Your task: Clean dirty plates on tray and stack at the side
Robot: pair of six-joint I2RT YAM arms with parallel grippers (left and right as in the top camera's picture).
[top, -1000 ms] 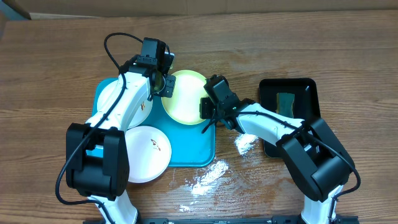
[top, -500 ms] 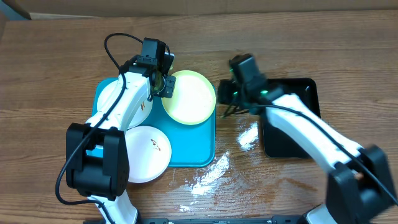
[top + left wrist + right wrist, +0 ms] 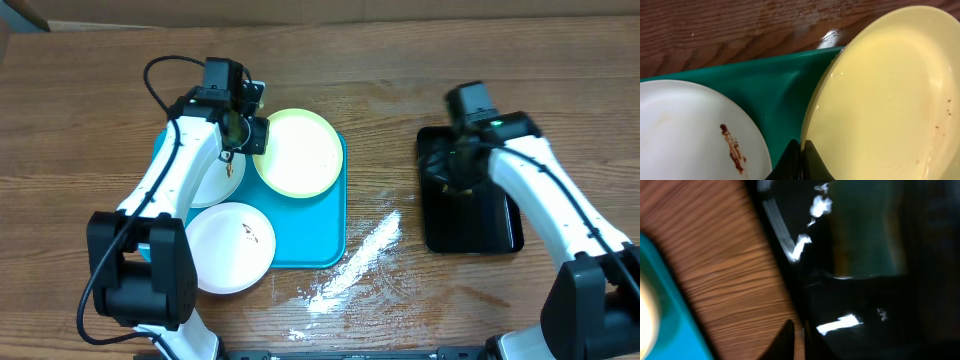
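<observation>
The pale yellow-green plate point(image 3: 297, 152) lies tilted at the back right of the turquoise tray point(image 3: 312, 235). My left gripper point(image 3: 243, 131) is shut on its left rim, which the left wrist view shows with the fingers point(image 3: 802, 152) pinching the plate point(image 3: 885, 95). One white plate point(image 3: 203, 170) with a red-brown smear point(image 3: 732, 145) sits at the tray's back left, partly under my left arm. The other white plate point(image 3: 232, 247), with small dark specks, overhangs the tray's front left. My right gripper point(image 3: 452, 172) is over the black tray, fingers point(image 3: 799, 337) together and empty.
A glossy black tray point(image 3: 470, 220) stands to the right, with a greenish sponge point(image 3: 865, 235) inside, blurred in the right wrist view. Wet streaks point(image 3: 350, 265) shine on the wooden table in front of the turquoise tray. A cardboard wall runs along the back.
My right arm swung from the yellow-green plate's right edge over to the black tray. My left gripper shifted slightly left and back, still holding the plate's rim.
</observation>
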